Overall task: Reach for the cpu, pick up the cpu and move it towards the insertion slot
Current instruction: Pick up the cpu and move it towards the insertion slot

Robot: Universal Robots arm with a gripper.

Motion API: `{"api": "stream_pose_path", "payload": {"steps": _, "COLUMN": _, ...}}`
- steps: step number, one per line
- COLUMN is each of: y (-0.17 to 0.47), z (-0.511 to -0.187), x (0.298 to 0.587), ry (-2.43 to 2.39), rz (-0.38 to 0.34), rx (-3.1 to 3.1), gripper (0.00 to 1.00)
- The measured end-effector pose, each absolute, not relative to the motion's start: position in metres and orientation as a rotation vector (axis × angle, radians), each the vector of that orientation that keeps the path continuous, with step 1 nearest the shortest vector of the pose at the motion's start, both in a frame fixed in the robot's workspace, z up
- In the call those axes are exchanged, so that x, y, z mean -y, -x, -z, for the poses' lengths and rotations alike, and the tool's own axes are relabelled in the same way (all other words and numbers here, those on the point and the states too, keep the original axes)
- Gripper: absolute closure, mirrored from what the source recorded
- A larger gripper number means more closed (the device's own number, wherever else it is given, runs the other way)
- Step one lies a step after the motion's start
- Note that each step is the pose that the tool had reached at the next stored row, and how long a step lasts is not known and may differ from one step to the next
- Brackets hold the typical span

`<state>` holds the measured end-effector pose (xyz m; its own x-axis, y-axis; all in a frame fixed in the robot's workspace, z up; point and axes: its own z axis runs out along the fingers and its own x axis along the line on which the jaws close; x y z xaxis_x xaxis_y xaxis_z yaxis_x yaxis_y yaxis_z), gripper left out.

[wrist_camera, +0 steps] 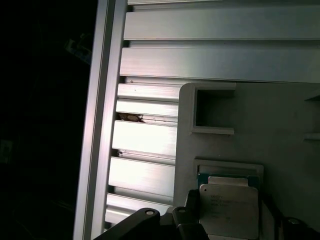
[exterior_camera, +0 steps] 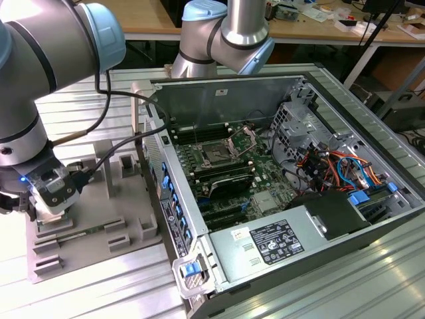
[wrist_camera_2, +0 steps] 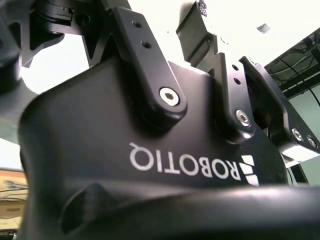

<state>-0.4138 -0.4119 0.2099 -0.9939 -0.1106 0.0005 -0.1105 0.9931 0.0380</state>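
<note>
Judging from the pose, we took the step in hand to be the grasp at the tray. The end effector [exterior_camera: 50,196] hung low over the grey tray [exterior_camera: 99,219], at about 9 o'clock from the open computer case [exterior_camera: 372,199] in the exterior view. It was partly open.

In the first wrist view the cpu [wrist_camera: 228,210] showed its silver top, lying over a shallow square recess of the tray [wrist_camera: 280,125], close under the end effector. We could not say if it sat in the recess or was already a little lifted. To do this step well, we judged that the chip should be taken by two opposite edges, centred and kept level, without any scraping on the recess walls, because its underside is probably delicate.

The tray stood on the aluminium bench [exterior_camera: 86,292] and also held a long green strip [exterior_camera: 80,232] in another recess. The case held the green circuit board with the insertion slot [exterior_camera: 217,154], at about 2 o'clock from the end effector and well apart from it, and the power-supply box [exterior_camera: 265,246] at the case's 6 o'clock.
</note>
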Motion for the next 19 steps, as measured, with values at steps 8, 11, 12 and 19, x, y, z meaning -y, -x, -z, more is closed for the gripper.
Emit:
{"api": "stream_pose_path", "payload": {"steps": 8, "y": 0.4138, "z": -0.2120, "x": 0.4119, "ry": -0.174, "rz": 0.060, "rx": 3.134, "gripper": 0.45}}
{"api": "stream_pose_path", "payload": {"steps": 11, "y": 0.4138, "z": -0.2126, "x": 0.4119, "ry": -0.174, "rz": 0.060, "rx": 3.134, "gripper": 0.45}}
{"api": "stream_pose_path", "payload": {"steps": 12, "y": 0.4138, "z": -0.2127, "x": 0.4119, "ry": -0.174, "rz": 0.060, "rx": 3.134, "gripper": 0.45}}
{"api": "stream_pose_path", "payload": {"steps": 19, "y": 0.4138, "z": -0.2139, "x": 0.4119, "ry": -0.174, "rz": 0.060, "rx": 3.134, "gripper": 0.45}}
